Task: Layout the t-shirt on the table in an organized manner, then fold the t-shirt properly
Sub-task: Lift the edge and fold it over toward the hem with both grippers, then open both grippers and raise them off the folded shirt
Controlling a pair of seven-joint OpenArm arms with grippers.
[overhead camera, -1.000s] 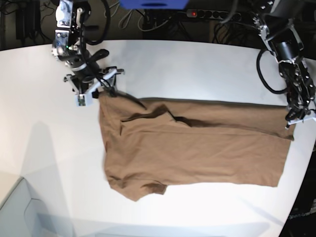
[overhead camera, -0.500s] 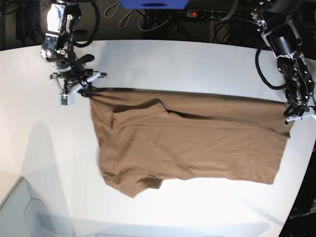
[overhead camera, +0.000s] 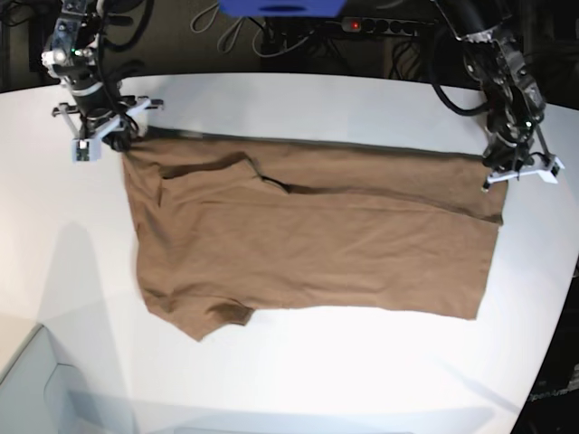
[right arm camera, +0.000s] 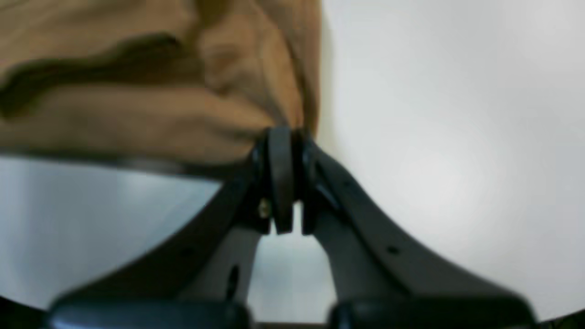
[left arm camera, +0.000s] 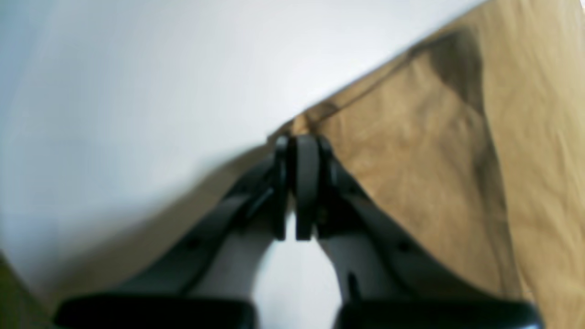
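The tan-brown t-shirt (overhead camera: 308, 240) lies spread across the white table (overhead camera: 317, 99), pulled taut along its far edge. One sleeve is folded over the chest and another sticks out at the near left. My right gripper (overhead camera: 116, 143) is at the shirt's far left corner, shut on the cloth. In the right wrist view the right gripper (right arm camera: 285, 135) pinches a bunched fold of t-shirt (right arm camera: 137, 105). My left gripper (overhead camera: 496, 181) is shut on the shirt's far right corner. The left wrist view shows the left gripper (left arm camera: 297, 141) closed on the hem of the t-shirt (left arm camera: 434, 160).
A power strip (overhead camera: 380, 25) with a red light, cables and a blue object (overhead camera: 280, 7) sit behind the table's far edge. The table's curved edge (overhead camera: 552, 344) runs close to the shirt's right side. A pale box corner (overhead camera: 36, 389) shows at the lower left.
The right gripper closed on the shirt's corner. Both arms then moved toward the far side and left, dragging the shirt with them and stretching its far edge straight.
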